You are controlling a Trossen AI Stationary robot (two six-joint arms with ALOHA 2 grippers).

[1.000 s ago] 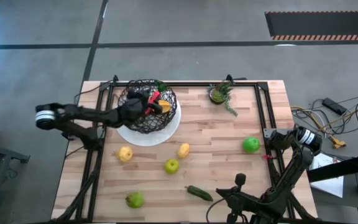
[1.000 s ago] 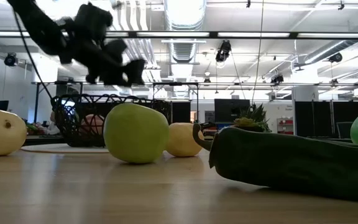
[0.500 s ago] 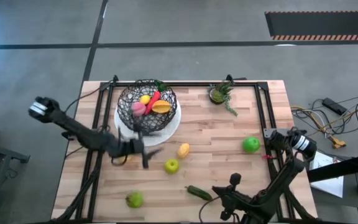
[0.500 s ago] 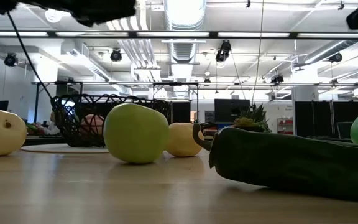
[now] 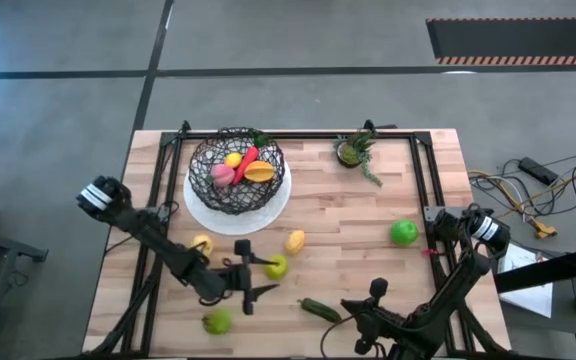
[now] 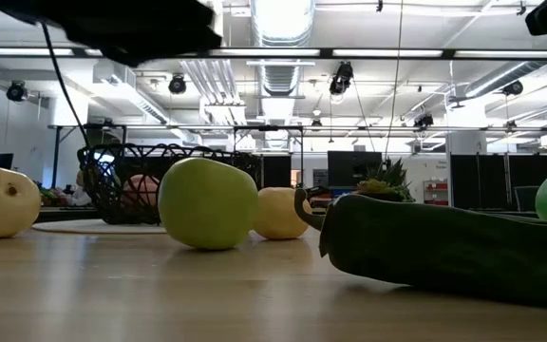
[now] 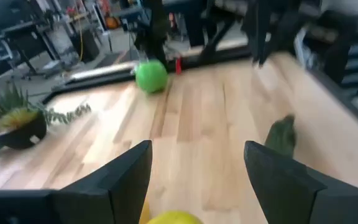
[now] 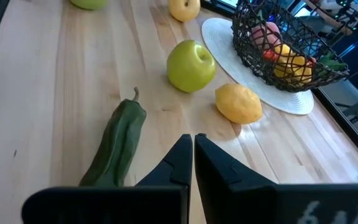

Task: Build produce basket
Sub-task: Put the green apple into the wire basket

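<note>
From above, the basket (image 5: 236, 171) sits on the white plate (image 5: 273, 212) at about eleven o'clock on the table (image 5: 348, 230), already holding some produce, while the left gripper (image 5: 247, 278), jaws spread and empty, hovers beside a green apple (image 5: 276, 266) near table centre; the right gripper (image 5: 376, 291) waits at five o'clock, clenched on nothing. At table height, that apple (image 6: 207, 202) stands just in front of a lemon (image 6: 279, 213), with the dark cucumber (image 6: 444, 249) at three o'clock. The left wrist view shows open fingers (image 7: 120, 180) over a yellow fruit (image 7: 173, 217). The right wrist view shows shut fingertips (image 8: 180, 163) near the cucumber (image 8: 117, 146). Risk, as I judge it: round fruit crowded together could roll away if a finger clips its neighbour.
</note>
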